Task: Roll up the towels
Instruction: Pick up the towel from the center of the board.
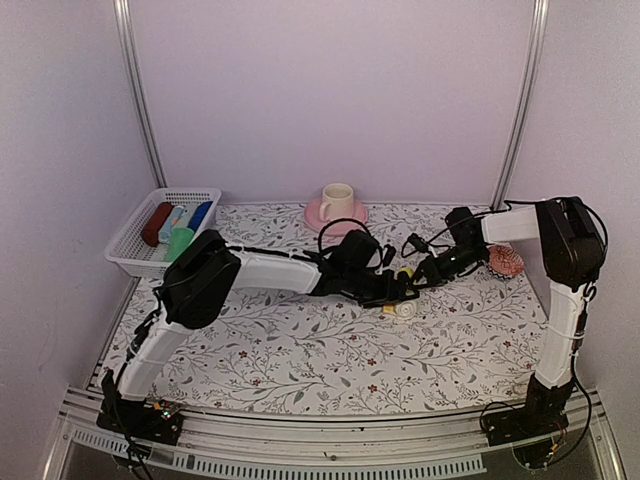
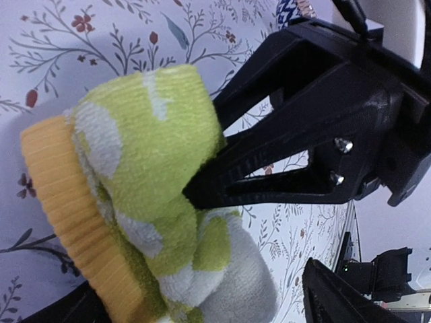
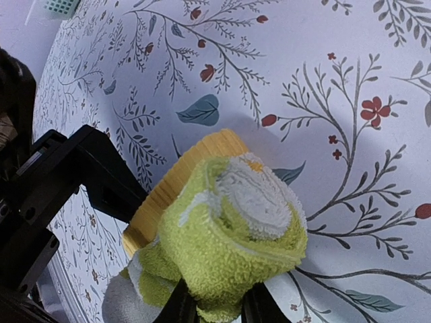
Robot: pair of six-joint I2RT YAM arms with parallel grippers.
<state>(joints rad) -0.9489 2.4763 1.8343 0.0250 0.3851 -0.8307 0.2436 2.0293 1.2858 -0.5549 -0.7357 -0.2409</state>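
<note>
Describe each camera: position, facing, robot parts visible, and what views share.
Top external: above and behind the bases, looking down on the table; both arms show.
Left wrist: low, close on the rolled towel pinched by the right claw; own finger bottom right.
Right wrist: looks down its own fingers at the towel's end.
All share the towel.

Right end effector crowds the towel; near tabletop seems open.

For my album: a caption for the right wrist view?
The right gripper pinches a rolled towel, flowered table behind it.
</note>
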